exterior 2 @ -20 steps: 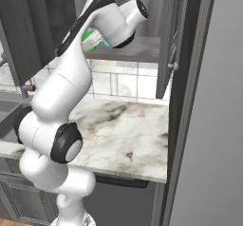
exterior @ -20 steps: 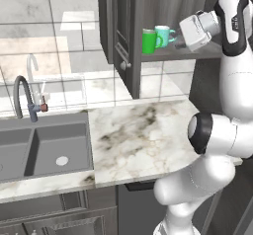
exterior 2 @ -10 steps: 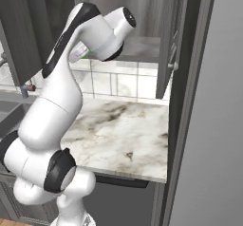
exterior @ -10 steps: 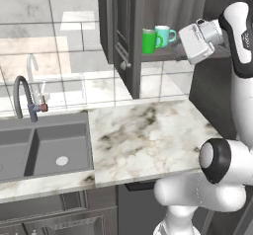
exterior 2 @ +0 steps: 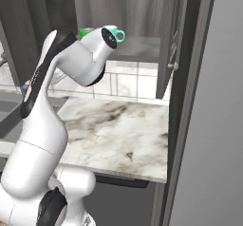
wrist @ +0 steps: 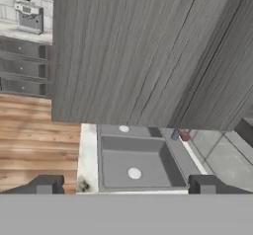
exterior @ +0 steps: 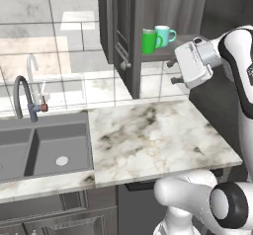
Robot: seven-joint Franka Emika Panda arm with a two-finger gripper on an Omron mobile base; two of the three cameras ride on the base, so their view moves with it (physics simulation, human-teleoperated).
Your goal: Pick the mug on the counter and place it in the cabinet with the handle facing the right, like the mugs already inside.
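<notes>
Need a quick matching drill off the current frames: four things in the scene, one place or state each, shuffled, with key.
Things:
1. green mug
2. teal mug
3. gripper
4. faucet

Places or states:
A. beside the sink, left of the marble counter
B. empty, out in front of the shelf
C. on the cabinet shelf, nearer the open door
D. on the shelf, handle showing to the right

Pairs: 1-C, 2-D, 3-B, 4-A

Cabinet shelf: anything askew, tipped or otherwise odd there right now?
Nothing stands out. The green mug stands upright on the cabinet shelf beside the teal mug, and the gripper hangs open and apart from both. The counter shows no spill.
</notes>
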